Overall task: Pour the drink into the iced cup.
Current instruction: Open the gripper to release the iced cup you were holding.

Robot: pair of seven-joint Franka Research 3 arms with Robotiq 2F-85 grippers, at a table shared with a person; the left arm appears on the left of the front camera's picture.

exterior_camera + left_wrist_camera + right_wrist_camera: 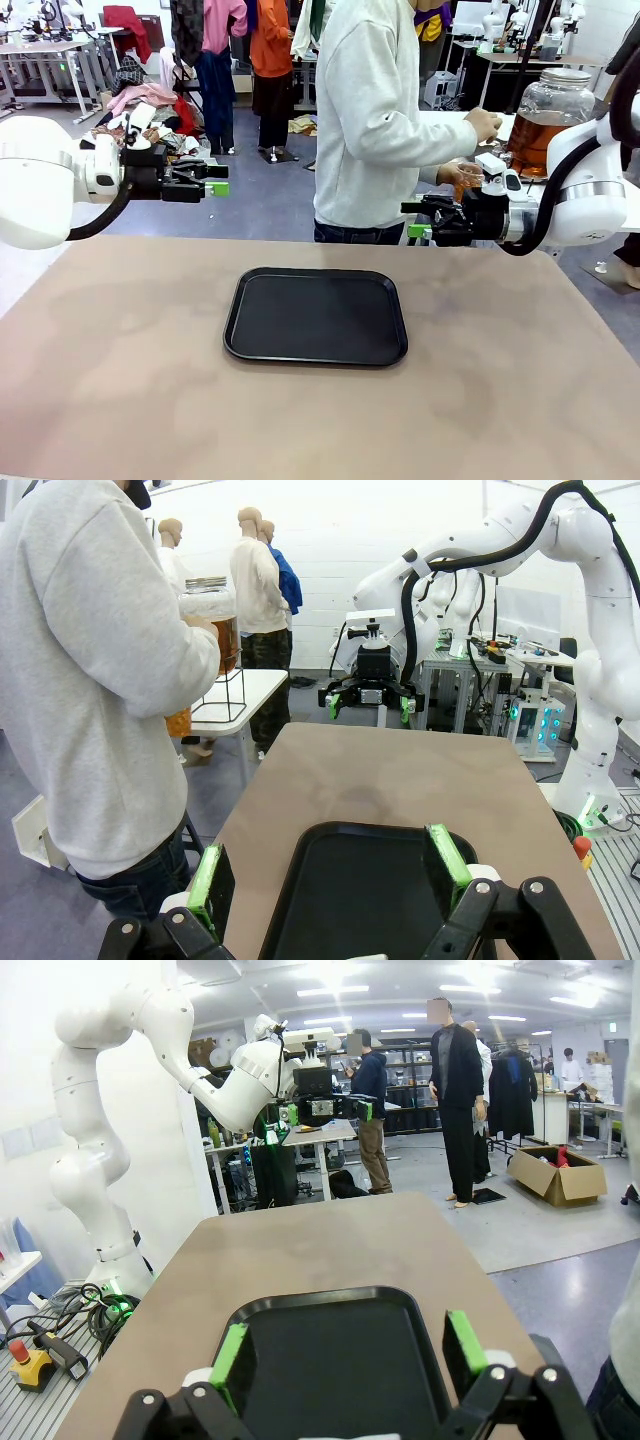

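Observation:
At the far side a person in a grey sweatshirt [375, 110] stands turned toward a big round glass jar [550, 115] of amber liquid on a side table. One hand is at the jar. The other holds a small clear cup [468, 180] below it with the amber drink [178, 721] in it. The iced cup is out of view. My left gripper [218, 180] hovers open and empty above the table's far left. My right gripper [415, 220] hovers open and empty at the far right, close to the person's cup. A black tray [315, 318] lies bare at the table's middle.
In the left wrist view the jar [212, 620] stands on a wire stand on a white side table, with the right gripper [368, 702] facing across the tray [350, 890]. The tan tabletop [120, 360] is bare around the tray.

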